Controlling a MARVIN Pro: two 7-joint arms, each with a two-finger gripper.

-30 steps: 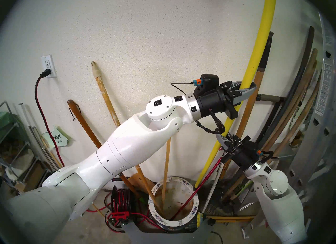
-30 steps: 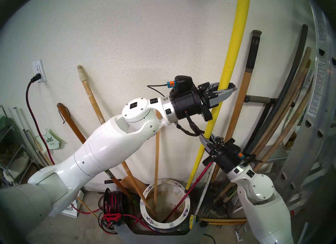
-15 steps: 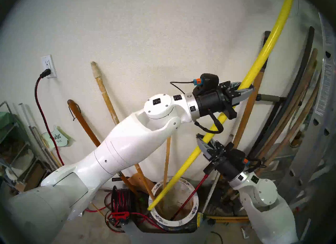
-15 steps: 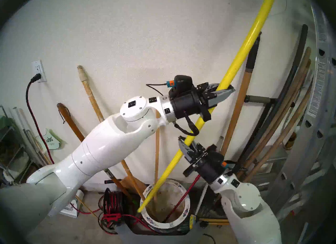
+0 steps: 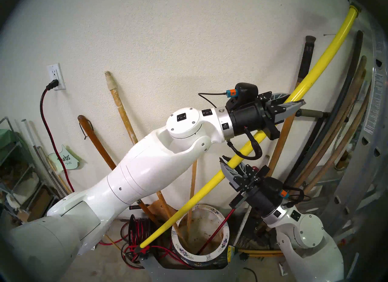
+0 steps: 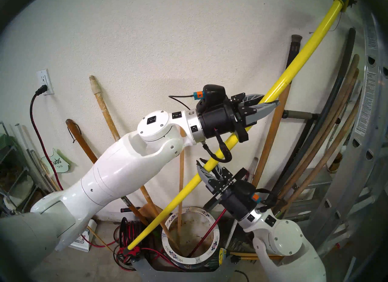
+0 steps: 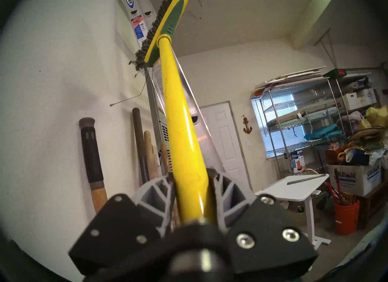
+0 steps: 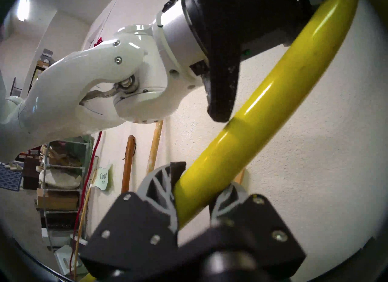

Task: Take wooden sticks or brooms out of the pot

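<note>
While the glossy yellow-handled broom (image 5: 212, 181) is slanting above the flower-rimmed ceramic pot (image 5: 225, 238), its butt end out past the rim, the left pincer (image 5: 290, 105) and right pincer (image 5: 227, 166) are both clamping its round handle. A pale wooden pole (image 5: 120, 107) and thin slat (image 5: 192, 189) are standing in the pot. The ladder (image 7: 131, 2) beside the broom's green-and-yellow head is reading "WERNER".

Tilted broom (image 6: 279, 79) in both grippers

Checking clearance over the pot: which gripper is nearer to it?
Right. The right gripper grips the broom low on its handle, up and right of the pot; the left gripper grips it much higher.
</note>
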